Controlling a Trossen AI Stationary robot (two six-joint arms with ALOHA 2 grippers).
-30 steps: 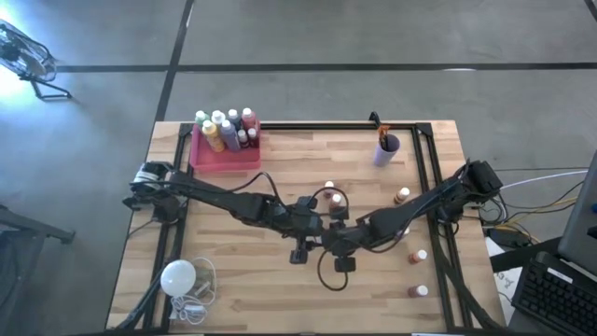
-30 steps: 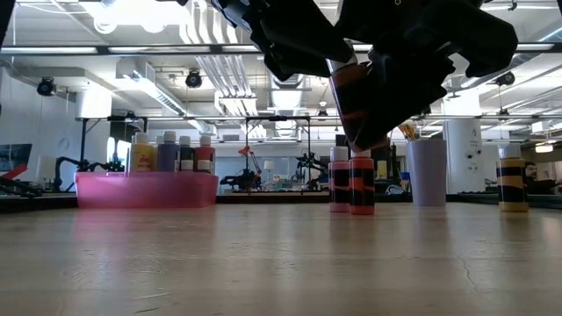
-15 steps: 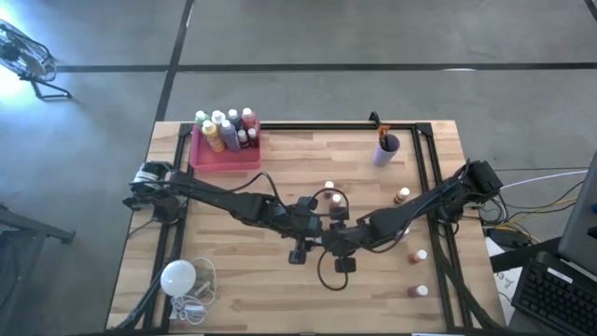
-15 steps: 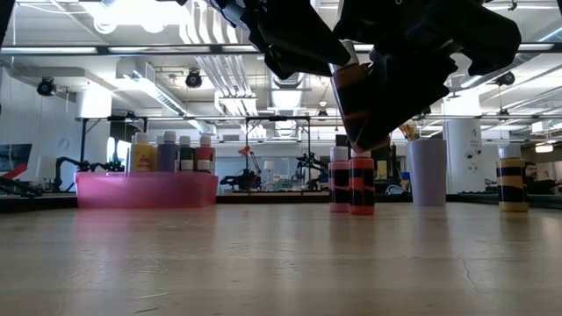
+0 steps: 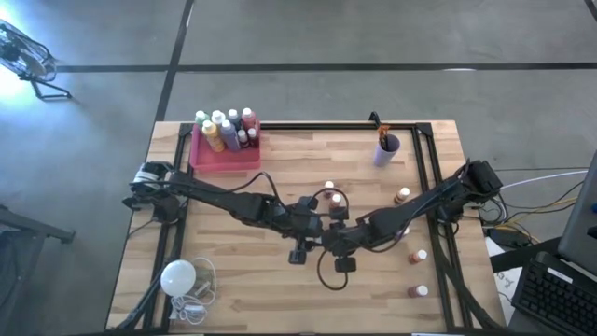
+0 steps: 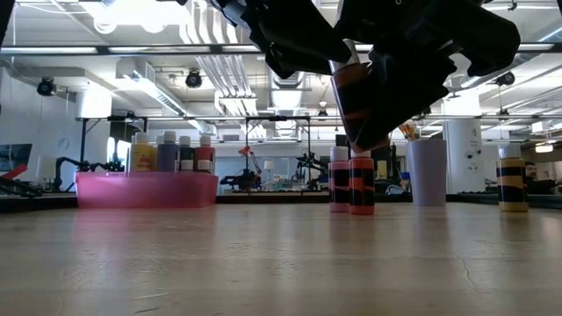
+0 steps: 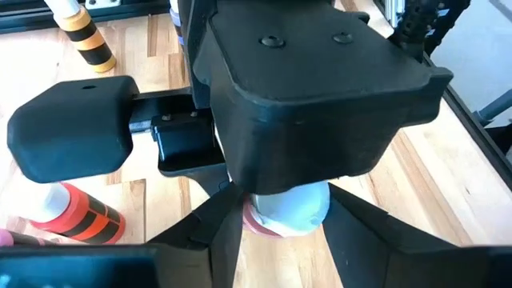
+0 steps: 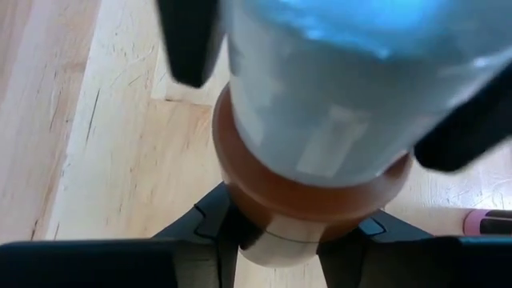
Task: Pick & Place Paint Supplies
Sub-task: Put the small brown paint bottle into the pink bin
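Mid-table, aloft, my right gripper (image 6: 369,132) clamps the tilted red-brown white-capped paint bottle (image 6: 356,101), cap pointing into my left gripper (image 7: 280,220), closing round it.

My table (image 5: 242,271) is a pale wooden butcher-block top with a black frame along its edges, standing on a grey concrete floor (image 5: 308,37) crossed by dark seams. At the near left corner of the table lies a round white bulb (image 5: 177,276) with its pale cord (image 5: 198,301) coiled just beside it. Off the table's right side I see a black keyboard (image 5: 557,297) and loose cables on a neighbouring desk. Far out on the floor to the left stands a dark, round, fan-like object on a dark stand (image 5: 23,58). Level across the table, the room beyond shows ceiling ducts (image 6: 211,75), strip lights and distant metal racks.
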